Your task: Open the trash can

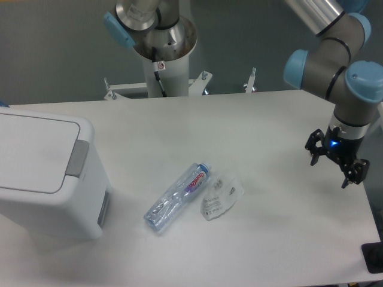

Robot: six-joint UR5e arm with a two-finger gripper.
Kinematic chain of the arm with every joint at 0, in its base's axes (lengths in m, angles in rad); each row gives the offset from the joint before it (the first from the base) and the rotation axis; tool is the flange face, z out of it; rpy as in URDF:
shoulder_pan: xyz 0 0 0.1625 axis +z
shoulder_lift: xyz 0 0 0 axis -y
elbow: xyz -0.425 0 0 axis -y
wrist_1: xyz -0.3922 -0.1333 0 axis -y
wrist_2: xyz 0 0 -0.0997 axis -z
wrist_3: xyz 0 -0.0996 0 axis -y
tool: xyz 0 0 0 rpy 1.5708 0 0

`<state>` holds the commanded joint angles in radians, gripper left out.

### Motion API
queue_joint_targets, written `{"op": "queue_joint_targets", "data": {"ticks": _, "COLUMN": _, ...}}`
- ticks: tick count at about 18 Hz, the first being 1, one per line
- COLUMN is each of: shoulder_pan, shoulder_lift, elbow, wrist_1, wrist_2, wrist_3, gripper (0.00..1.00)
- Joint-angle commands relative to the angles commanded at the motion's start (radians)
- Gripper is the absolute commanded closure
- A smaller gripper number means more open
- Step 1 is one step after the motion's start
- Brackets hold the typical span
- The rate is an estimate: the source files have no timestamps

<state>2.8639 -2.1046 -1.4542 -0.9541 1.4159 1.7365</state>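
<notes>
The trash can (42, 173) is a large white boxy bin at the left of the table, its flat lid down. A grey push tab (78, 158) sits on the lid's right edge and a grey strip (103, 208) runs down its right side. My gripper (330, 168) hangs over the table's right side, far from the bin, open with nothing between its fingers.
A clear plastic bottle (176, 197) with a blue cap lies on its side mid-table. Beside it on the right lies a crumpled clear plastic piece (218, 196). The robot base (161, 54) stands behind the table's far edge. A dark object (374, 257) sits off the right front corner.
</notes>
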Motion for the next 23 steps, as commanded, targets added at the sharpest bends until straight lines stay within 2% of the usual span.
{"op": "queue_joint_targets", "data": {"ticks": 23, "shoulder_pan": 0.02, "shoulder_lift": -0.011, "elbow": -0.009, "wrist_1": 0.0, "wrist_2": -0.011, "wrist_3": -0.002, "gripper": 0.0}}
